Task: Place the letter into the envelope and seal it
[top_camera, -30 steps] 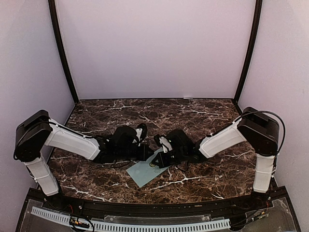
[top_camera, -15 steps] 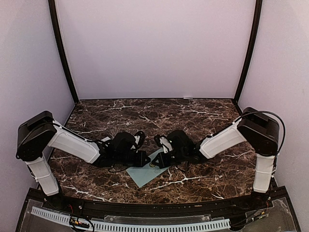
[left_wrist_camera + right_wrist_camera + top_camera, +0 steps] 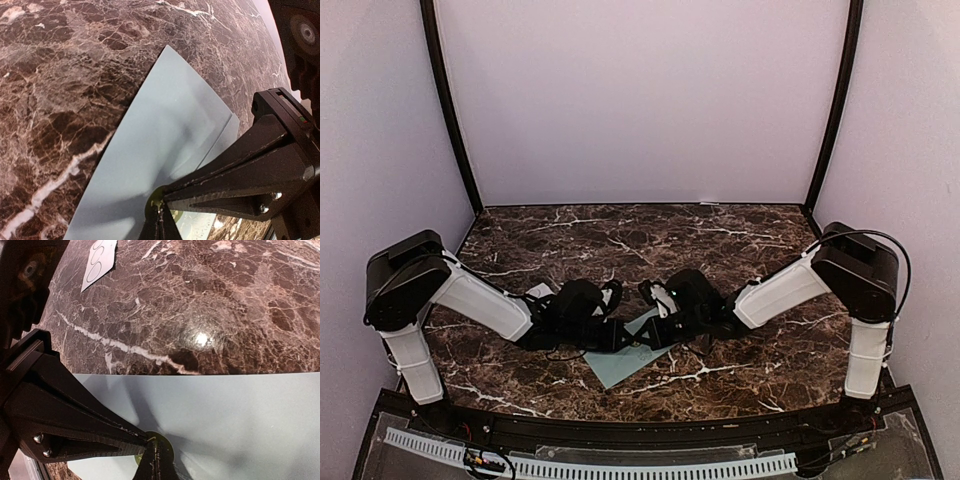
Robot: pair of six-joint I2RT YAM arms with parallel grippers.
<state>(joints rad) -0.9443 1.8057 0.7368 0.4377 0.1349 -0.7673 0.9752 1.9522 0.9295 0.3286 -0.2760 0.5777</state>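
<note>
Left pincer [image 3: 160, 212] and right pincer [image 3: 156, 452] are each squeezed fully together with nothing between the fingers. Both are pointing their tips down onto a small yellowish sticker [image 3: 167, 445] on the envelope [image 3: 165, 130]. It looks like the same sticker in both wrist views. Closed fingers are making a narrow, stiff point, which suits pressing better than gripping, so the arms are probably rubbing the seal down.

The envelope is lying flat on the marble table [image 3: 720, 240], near the front edge and between the two arms, turned at an angle. A fold line is showing near the left pincer, so the flap seems to be lying closed.

The letter is not showing anywhere. It is most likely sitting inside the envelope, though the pictures cannot confirm that.

A white strip [image 3: 97, 262] printed with circles is lying well apart on the left, apparently sticker backing. Sealing seems to be nearing completion.
</note>
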